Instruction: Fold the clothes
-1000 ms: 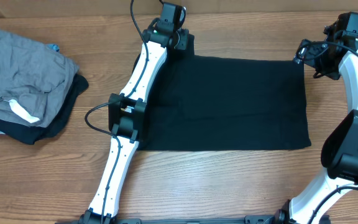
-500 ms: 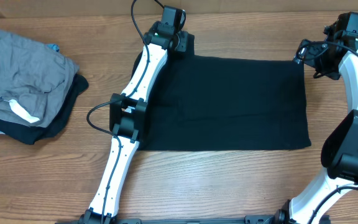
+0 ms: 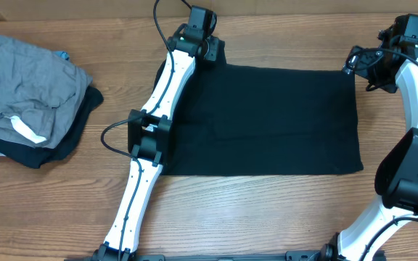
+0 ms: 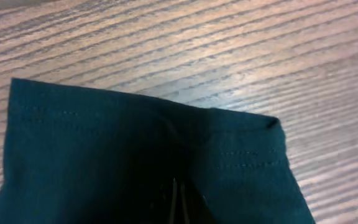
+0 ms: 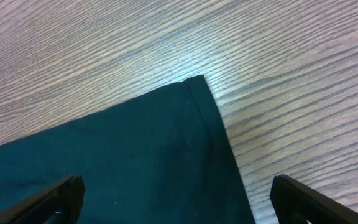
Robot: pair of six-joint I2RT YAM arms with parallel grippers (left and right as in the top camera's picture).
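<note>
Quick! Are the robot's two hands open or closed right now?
Left gripper: shut on the black T-shirt, at a far corner.
Right gripper: open, holding nothing, over the other far corner.

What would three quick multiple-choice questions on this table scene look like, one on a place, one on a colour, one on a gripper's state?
1. Where does the grey garment lie, relative to the T-shirt?
A. on top of it
B. apart, on its left-arm side
C. on its right-arm side

2. What colour is the T-shirt?
A. white
B. red
C. black

3. How is the left gripper?
A. shut on the T-shirt's corner
B. open above bare wood
C. out of view

Answers:
1. B, bare table shows between them from overhead.
2. C, it looks plain black from overhead.
3. A, the left wrist view shows its fingers meeting in bunched fabric.
</note>
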